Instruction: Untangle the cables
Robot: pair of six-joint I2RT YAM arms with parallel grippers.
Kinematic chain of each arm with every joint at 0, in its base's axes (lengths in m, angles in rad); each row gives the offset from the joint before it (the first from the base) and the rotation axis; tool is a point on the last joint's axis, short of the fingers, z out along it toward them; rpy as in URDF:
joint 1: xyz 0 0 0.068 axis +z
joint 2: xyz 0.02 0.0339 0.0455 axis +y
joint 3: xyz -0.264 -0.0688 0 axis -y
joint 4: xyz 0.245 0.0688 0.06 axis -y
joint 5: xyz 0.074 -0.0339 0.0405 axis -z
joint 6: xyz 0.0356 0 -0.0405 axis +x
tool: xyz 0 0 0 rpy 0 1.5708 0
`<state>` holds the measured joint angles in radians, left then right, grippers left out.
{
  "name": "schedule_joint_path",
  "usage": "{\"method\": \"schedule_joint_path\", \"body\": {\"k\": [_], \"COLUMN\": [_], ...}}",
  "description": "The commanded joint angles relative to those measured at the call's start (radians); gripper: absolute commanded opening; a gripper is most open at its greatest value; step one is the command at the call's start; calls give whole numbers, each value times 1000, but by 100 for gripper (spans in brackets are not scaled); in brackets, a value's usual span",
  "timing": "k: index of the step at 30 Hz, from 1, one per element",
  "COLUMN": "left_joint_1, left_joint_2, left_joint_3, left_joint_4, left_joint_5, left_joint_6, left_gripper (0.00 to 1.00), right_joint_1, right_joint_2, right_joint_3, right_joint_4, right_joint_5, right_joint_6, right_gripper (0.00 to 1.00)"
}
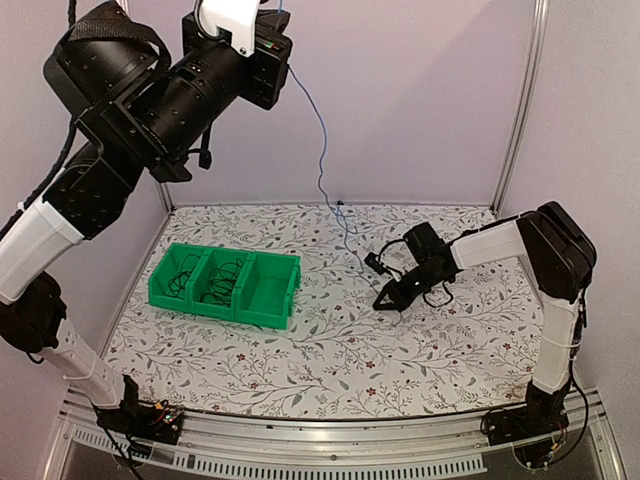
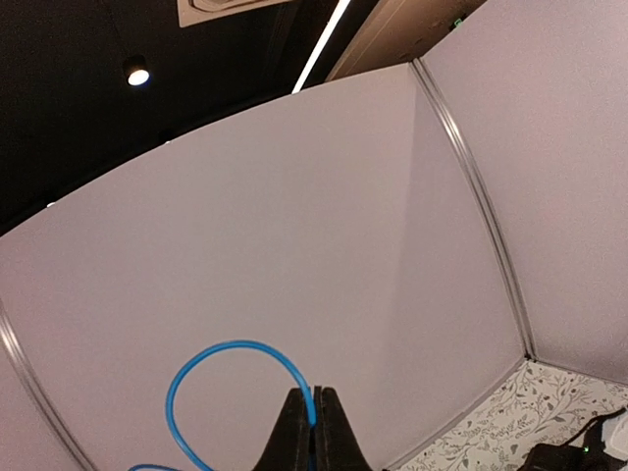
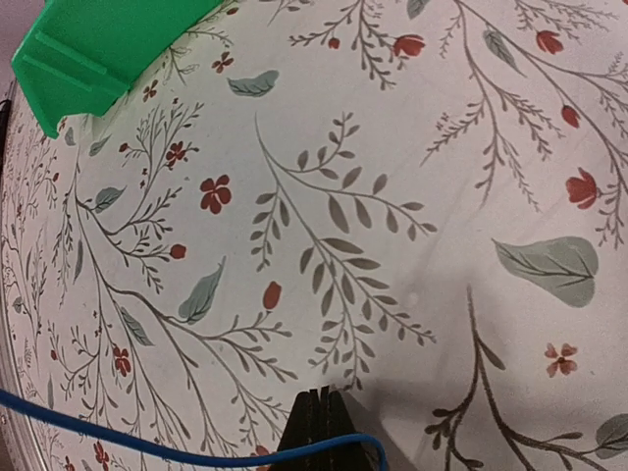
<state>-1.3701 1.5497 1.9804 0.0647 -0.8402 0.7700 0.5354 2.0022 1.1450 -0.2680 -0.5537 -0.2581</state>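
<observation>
Only one set of fingers holds the blue cable (image 1: pixel 322 150). The left fingers (image 2: pixel 299 432), raised high, are pinched shut on its upper end. Below, the green bin (image 1: pixel 268 312) holds black cables (image 1: pixel 215 280) in its left and middle compartments. The right fingers (image 3: pixel 306 427) are shut low against the counter (image 1: pixel 300 360), with the cable lying across them. The cable hangs slack, with bends in it.
</observation>
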Motion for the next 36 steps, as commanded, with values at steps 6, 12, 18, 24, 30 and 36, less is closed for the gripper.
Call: {"method": "schedule_joint_path", "body": {"k": [6, 12, 18, 24, 30, 36], "left_joint_1": [-5, 49, 148, 276, 388, 476], "left_joint_2": [-102, -133, -164, -209, -214, -222], "left_joint_3": [-102, -341, -549, -695, -771, -841], "left_joint_4": [-24, -1, -1, -23, -42, -39], "left_joint_5": [-89, -13, 81, 237, 350, 415], "left_joint_6": [-42, -256, -454, -628, -711, -746], "left_gripper": [0, 0, 0, 0, 0, 0], "right_joint_1": [-156, -199, -267, -269, -267, -269], "right_joint_2": [30, -126, -231, -241, -239, -247], "right_joint_3": [-42, -41, -78, -70, -67, -71], "right_joint_4": [-131, -121, -123, -164, -169, -169], "right_joint_5": [88, 152, 101, 47, 35, 31], "right_joint_6": [8, 1, -22, -76, -88, -96], "right_gripper": [0, 0, 0, 6, 10, 14]}}
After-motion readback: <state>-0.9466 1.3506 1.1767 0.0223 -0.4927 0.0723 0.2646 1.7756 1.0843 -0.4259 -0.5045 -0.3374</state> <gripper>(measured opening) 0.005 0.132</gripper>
